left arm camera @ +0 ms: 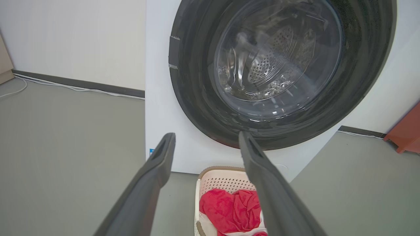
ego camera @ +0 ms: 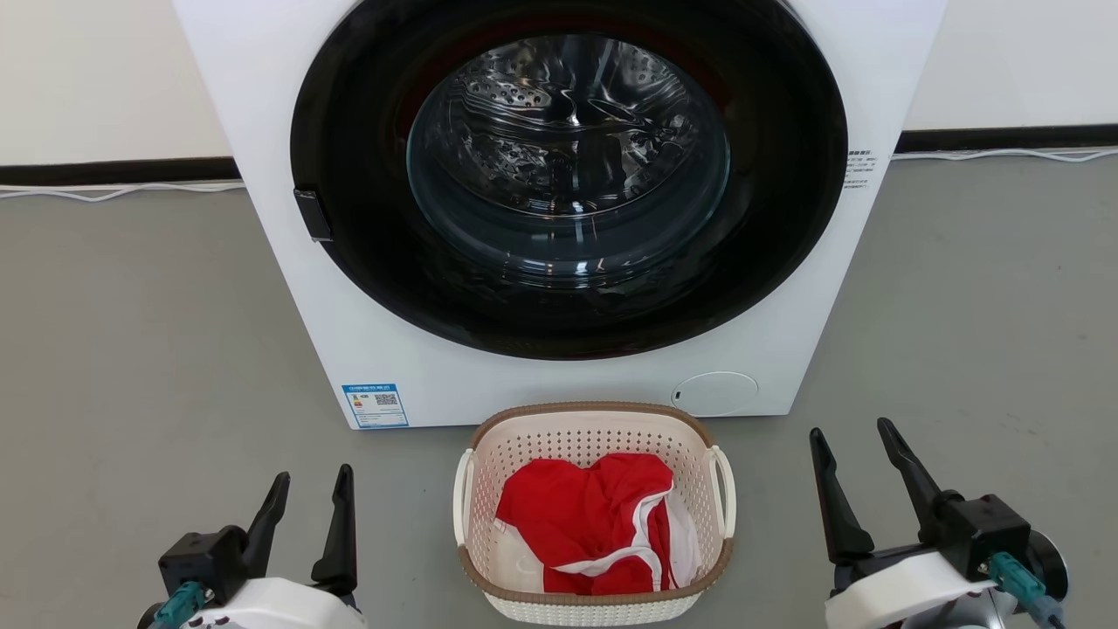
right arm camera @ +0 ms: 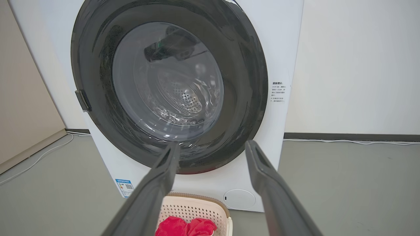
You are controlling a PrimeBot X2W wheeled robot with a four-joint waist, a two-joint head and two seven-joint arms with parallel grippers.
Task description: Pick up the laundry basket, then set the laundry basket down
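The laundry basket (ego camera: pixel 489 463), cream-white and perforated with a brown rim and white loop handles, stands on the grey floor just in front of the washer. Red and white clothes (ego camera: pixel 594 524) lie inside it. My left gripper (ego camera: pixel 313 487) is open at the lower left, well to the left of the basket and touching nothing. To the basket's right, my right gripper (ego camera: pixel 854 447) is open too, with nothing between its fingers. The basket (left arm camera: pixel 223 180) shows low between the left gripper (left arm camera: pixel 206 139) fingers, and the basket (right arm camera: pixel 197 209) sits low in the right wrist view beside the right gripper (right arm camera: pixel 211 149).
A white front-loading washer (ego camera: pixel 288 288) with a dark round door (ego camera: pixel 568 175), shut, stands right behind the basket. Grey floor stretches on both sides. White cables (ego camera: pixel 113 190) run along the dark skirting at the wall. An orange-red object (left arm camera: pixel 407 134) is at the far right.
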